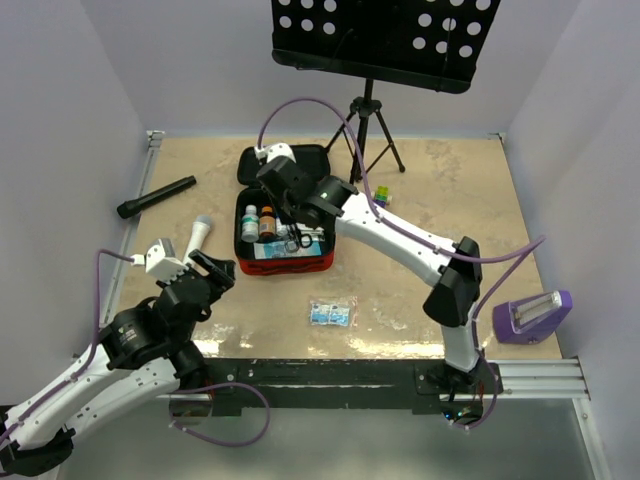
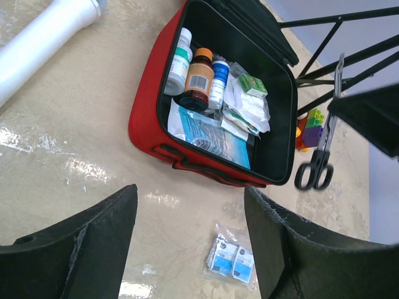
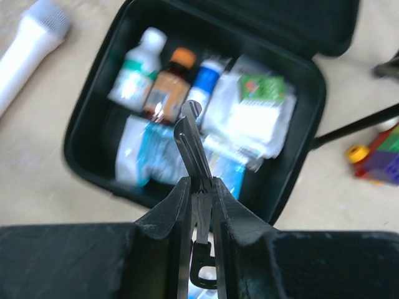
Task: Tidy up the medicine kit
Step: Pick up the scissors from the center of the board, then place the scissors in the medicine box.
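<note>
The open red medicine kit [image 1: 285, 268] sits mid-counter [image 1: 450, 200] already holding bottles [image 2: 199, 75] and packets [image 2: 249, 109], the right fingers [image 3: 181, 205] clench the scissors [image 3: 193, 143] over it, the left fingers [image 2: 106, 230] hang released, and a blue packet [image 1: 331, 314] lies outside.

Medicine kit [image 2: 148, 109]: rounded-square red fabric zip case, black-lined, open on the tabletop [image 2: 75, 156]. Lid [image 1: 312, 165] folded back flat toward 12 o'clock.

Inside, at 9 o'clock, side by side: white bottle [image 2: 179, 61] with green label, amber bottle [image 2: 199, 76] with orange cap, white bottle with blue label [image 2: 218, 81]. Toward 3 o'clock, white gauze packets [image 2: 249, 111] under a small green box [image 2: 252, 84]. At 6 o'clock, flat blue-and-white pouch [image 2: 212, 134].

Scissors [image 2: 324, 146], black-handled, blades shut, raised above the case, pinched edge-on in the right end effector [image 3: 201, 184].

Loose clear packet [image 1: 332, 313] with blue sachets flat on the tabletop at 5 o'clock from the case, apart from it.
</note>
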Controlling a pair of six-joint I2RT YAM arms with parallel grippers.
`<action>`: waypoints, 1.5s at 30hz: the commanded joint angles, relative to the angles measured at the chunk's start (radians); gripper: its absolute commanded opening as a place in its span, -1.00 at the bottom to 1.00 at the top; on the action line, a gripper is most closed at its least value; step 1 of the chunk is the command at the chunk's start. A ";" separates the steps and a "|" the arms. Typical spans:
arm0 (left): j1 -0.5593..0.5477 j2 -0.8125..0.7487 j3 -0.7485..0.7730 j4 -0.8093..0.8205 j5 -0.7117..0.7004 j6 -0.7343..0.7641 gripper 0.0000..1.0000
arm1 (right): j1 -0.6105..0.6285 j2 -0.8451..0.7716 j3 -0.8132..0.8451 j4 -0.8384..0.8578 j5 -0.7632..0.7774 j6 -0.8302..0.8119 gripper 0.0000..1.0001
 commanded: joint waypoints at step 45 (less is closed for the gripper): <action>-0.003 0.022 -0.002 0.003 -0.039 0.025 0.52 | 0.076 -0.098 -0.649 0.969 0.027 -0.901 -0.70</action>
